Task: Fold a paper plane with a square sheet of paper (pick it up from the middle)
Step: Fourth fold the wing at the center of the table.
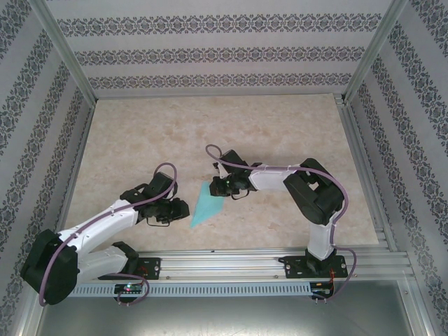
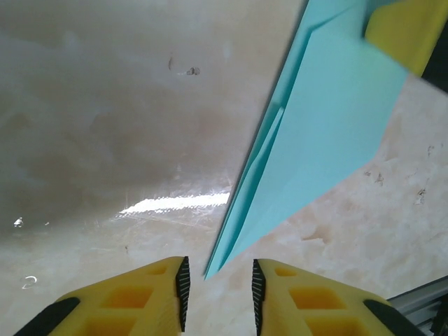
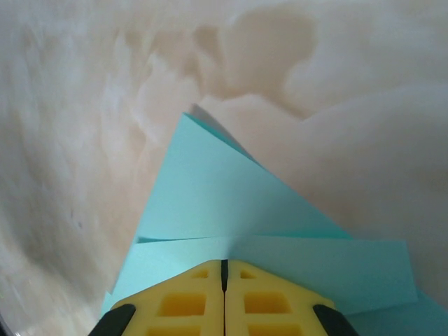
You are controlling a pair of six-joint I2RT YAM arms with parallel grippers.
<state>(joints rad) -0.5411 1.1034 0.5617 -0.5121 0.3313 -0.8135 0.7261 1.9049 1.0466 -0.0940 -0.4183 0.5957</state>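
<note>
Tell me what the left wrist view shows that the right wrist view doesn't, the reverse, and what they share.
Left wrist: the left gripper, fingers parted, with the pointed tip of the paper plane just ahead of the gap; a yellow finger over its wide end; a metal rail. Right wrist: the right gripper, fingers shut together on the folded layers. Both: the paper plane and the marbled table.

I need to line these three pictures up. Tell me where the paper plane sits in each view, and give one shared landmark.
Top external: paper plane mid-table, tip pointing near-left.
Left wrist: right half, slanting down to a tip at the open left gripper.
Right wrist: lower centre, spreading out beyond the fingertips.
Landmark: the shut right gripper at the plane's wide end.
</note>
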